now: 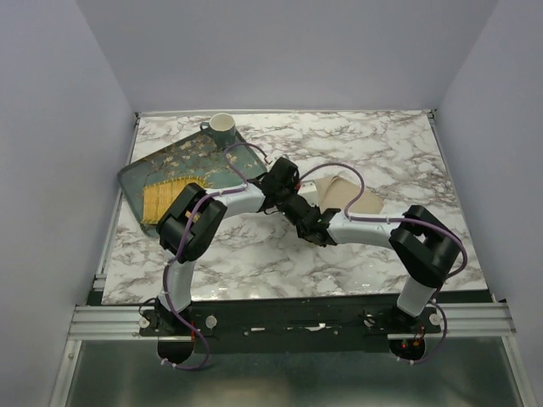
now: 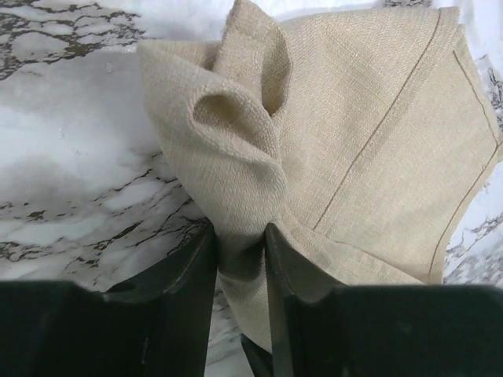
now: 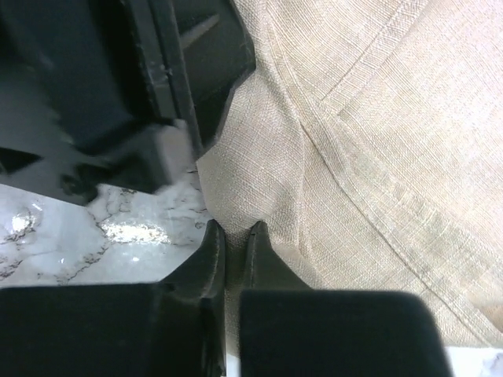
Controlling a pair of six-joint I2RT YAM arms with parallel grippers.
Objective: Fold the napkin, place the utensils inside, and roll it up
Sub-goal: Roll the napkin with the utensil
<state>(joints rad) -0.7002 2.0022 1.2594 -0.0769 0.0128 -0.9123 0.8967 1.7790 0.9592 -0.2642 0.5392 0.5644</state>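
Rail, marble tabletop under napkin, lilac walls

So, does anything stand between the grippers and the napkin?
Nothing visible does. The left gripper pinches a bunched fold of the napkin, and the right gripper is closed on the cloth's edge close by.

Soft, even light falls from above, and only faint shadows lie on the marble table, which has a pale sheen towards its front edge. In the left wrist view the napkin is crisp, its weave sharp. The right wrist view is brighter, its upper left a black smear, with one bright glint on the marble.
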